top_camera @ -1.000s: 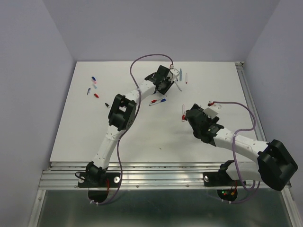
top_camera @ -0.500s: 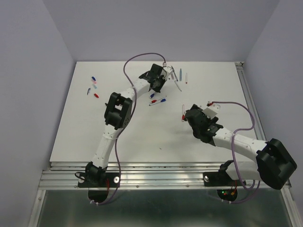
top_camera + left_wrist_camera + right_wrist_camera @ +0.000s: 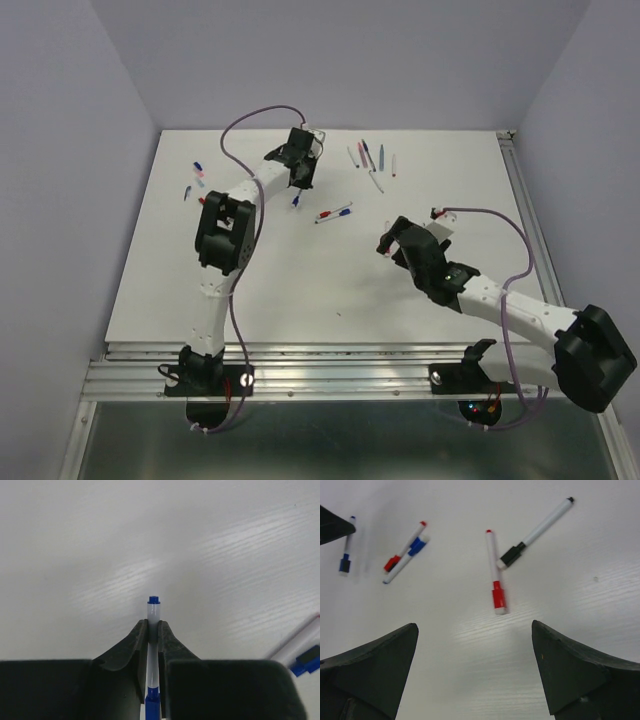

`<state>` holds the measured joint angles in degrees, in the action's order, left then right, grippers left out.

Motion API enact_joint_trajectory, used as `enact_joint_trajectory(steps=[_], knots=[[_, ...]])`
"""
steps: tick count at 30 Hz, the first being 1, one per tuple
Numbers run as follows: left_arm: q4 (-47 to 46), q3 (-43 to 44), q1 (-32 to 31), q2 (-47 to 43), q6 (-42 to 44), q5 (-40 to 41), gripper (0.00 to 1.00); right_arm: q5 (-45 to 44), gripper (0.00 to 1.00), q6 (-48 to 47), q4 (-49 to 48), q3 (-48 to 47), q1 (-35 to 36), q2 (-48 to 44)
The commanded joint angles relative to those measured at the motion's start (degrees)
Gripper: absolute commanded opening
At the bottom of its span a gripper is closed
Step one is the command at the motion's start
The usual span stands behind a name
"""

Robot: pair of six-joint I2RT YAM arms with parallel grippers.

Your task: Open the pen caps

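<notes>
**Top external view: left arm carries a blue pen off from the cluster**

A second ago the left gripper (image 3: 153, 628) stood over the pens at the back of the table (image 3: 200, 290) with its jaws wider. Now it has swung away to the left, jaws clenched on the white barrel of a blue pen (image 3: 153, 611).

The left wrist view shows the barrel pinched between the two fingers, with the blue cap (image 3: 152, 706) behind the grip and still on. The right wrist view shows the same pen jutting from that gripper, cap at its free end.

The right gripper (image 3: 475, 670) is released — jaws spread wide, holding nothing — and has edged forward toward the middle.

By my reading the pick is done and the pull is not: the free gripper has yet to take the cap. Other capped pens lie on the table, among them a red-and-blue pair (image 3: 405, 552), a red pen (image 3: 494, 565) and a black pen (image 3: 540, 525).
</notes>
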<state>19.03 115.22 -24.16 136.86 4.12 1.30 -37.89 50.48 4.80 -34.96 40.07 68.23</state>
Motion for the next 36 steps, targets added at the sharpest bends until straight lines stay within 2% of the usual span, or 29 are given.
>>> enact_joint_trajectory(steps=[1,4,6,7,8,9,10,13,14,16,21,27,32,36], knots=[[-5.3,-11.82,1.14,-19.76,-11.13,3.09,0.0,13.86,1.0,-6.7,-14.71,3.22,-0.17,-5.99],[-12.77,-27.64,1.05,-32.85,-20.53,3.97,0.0,28.69,1.0,-9.25,-22.45,6.74,-0.17,-10.12],[-17.17,-35.46,0.44,-42.87,-29.75,5.2,0.0,34.26,1.0,-10.23,-26.41,7.89,-0.17,-11.44],[-18.31,-43.51,-0.18,-46.12,-34.13,8.6,0.0,39.68,1.0,-10.4,-27.46,8.5,-0.17,-12.15],[-18.76,-47.68,-1.14,-49.55,-39.05,11.68,0.0,42.61,1.0,-10.23,-28.87,8.85,-0.17,-12.24],[-21.37,-52.24,-2.54,-56.63,-44.76,14.58,0.0,45.07,1.0,-9.09,-32.36,9.2,-0.09,-12.15],[-23.57,-61.51,-5.86,-60.09,-51.25,17.48,0.0,47.79,1.0,-8.39,-34.14,9.38,0.0,-11.63],[-30.7,-75.87,-12.11,-75.19,-63.74,21.97,0.0,59.99,1.0,-6.01,-39.41,8.25,0.96,-6.73],[-31.24,-78.45,-13.44,-75.25,-65.54,22.69,0.0,61.17,1.0,-5.83,-40.21,7.81,1.58,-5.75],[-31.24,-83.11,-16.95,-81.56,-69.23,24.88,0.0,60.75,1.0,-5.65,-41.01,6.75,4.12,-3.73],[-30.19,-86.56,-23.2,-87.28,-72.57,28.48,0.0,60.21,1.0,-7.76,-40.48,1.49,9.83,2.59],[-29.31,-86.48,-26.29,-86.32,-75.22,29.46,0.0,58.55,0.94,-8.47,-39.78,-1.95,13.27,7.27],[-29.22,-86.04,-28.22,-86.58,-75.49,30.43,0.0,54.16,0.82,-8.11,-38.72,-2.83,13.8,8.41],[-29.22,-85.78,-29.01,-86.15,-75.66,30.78,0.0,53.18,0.64,-7.68,-38.55,-3.27,13.89,9.38]])
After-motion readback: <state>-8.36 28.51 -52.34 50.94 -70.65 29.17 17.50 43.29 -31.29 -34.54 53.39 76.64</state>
